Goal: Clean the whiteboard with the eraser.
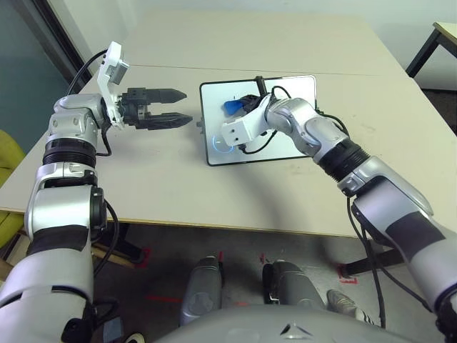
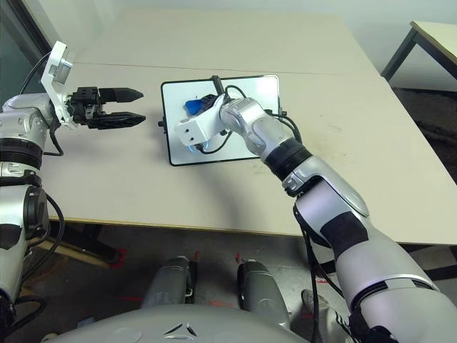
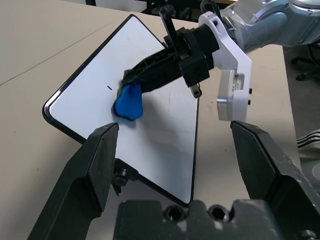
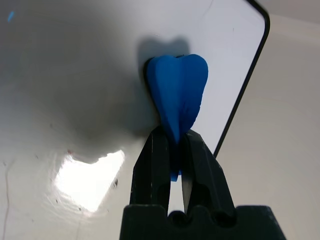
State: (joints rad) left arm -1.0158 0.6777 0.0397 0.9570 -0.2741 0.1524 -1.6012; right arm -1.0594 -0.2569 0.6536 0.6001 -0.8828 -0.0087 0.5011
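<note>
The whiteboard [image 1: 285, 89] stands tilted in the middle of the table, white with a thin black frame. My right gripper [image 1: 245, 106] is shut on the blue eraser [image 1: 232, 106] and presses it against the board near its far left part. The right wrist view has the eraser [image 4: 177, 90] squeezed between the black fingers, resting on the white surface. A tiny black mark [image 3: 109, 88] remains beside the eraser [image 3: 128, 102] in the left wrist view. My left gripper [image 1: 175, 108] hovers open left of the board, fingers pointing at it, holding nothing.
The beige table [image 1: 235, 43] stretches far beyond the board, with a seam across it. Another table's corner [image 1: 444, 32] stands at the far right. A yellow chair [image 1: 7, 146] sits off the table's left edge.
</note>
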